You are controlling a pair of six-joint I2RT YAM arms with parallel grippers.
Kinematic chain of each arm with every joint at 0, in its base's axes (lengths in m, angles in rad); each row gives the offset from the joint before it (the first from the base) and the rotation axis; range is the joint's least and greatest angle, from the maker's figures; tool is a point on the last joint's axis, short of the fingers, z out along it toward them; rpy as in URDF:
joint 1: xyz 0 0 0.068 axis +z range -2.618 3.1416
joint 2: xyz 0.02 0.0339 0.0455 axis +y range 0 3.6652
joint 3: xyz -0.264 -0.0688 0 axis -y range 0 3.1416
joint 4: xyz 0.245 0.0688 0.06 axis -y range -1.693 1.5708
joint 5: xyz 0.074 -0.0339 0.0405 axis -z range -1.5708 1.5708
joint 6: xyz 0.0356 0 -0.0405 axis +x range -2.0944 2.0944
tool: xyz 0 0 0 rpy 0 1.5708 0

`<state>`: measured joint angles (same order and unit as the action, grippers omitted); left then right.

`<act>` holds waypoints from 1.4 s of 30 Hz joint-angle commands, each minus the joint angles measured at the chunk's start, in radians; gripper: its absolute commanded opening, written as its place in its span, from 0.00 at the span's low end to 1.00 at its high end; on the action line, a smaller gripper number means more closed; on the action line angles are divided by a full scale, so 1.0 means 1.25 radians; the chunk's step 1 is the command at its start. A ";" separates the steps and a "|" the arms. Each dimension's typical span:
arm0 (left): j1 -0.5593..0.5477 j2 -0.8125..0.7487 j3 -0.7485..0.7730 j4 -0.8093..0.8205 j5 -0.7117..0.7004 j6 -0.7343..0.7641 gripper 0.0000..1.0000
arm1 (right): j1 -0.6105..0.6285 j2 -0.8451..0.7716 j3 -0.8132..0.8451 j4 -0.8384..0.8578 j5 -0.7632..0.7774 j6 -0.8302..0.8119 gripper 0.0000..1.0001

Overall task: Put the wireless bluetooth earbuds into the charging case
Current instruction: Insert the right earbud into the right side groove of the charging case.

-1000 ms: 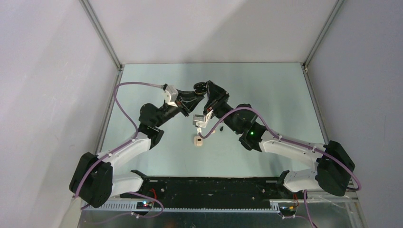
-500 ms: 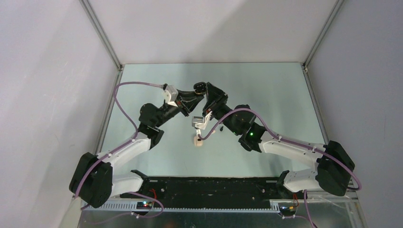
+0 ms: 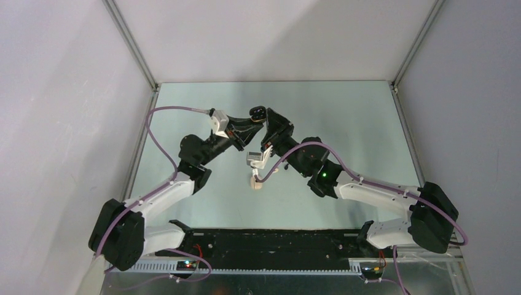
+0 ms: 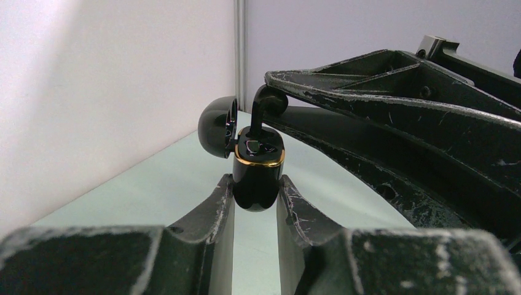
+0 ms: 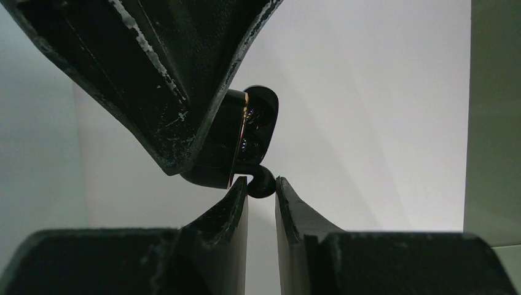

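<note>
— Above the table, where was the earbud?
— Pinched in the right gripper, stem at the mouth of the open black case, its lid tipped back.
— And that case?
— Clamped upright in the left gripper. Both arms reached forward and inward, wrists raised, grippers meeting tip to tip.
— Anything else?
— One cream case lay on the table beneath them.

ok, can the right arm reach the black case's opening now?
Probably yes: the lid is swung open, the left gripper clamps the black case only low down, and the right gripper has the black earbud at its opening.
</note>
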<state>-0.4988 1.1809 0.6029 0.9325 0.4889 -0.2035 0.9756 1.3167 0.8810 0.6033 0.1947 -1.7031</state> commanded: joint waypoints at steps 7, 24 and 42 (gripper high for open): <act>-0.007 -0.027 -0.003 0.041 -0.022 -0.008 0.00 | 0.017 -0.027 0.005 -0.085 0.019 -0.036 0.02; -0.008 -0.032 -0.021 0.042 -0.023 0.013 0.00 | 0.021 -0.062 0.006 -0.163 -0.034 -0.036 0.23; -0.010 -0.020 -0.011 0.044 -0.019 0.011 0.00 | 0.018 -0.075 0.006 -0.174 -0.045 -0.008 0.53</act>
<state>-0.5083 1.1687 0.5705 0.9207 0.4740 -0.2081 0.9955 1.2469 0.8810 0.3759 0.1429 -1.7275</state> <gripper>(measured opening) 0.280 0.483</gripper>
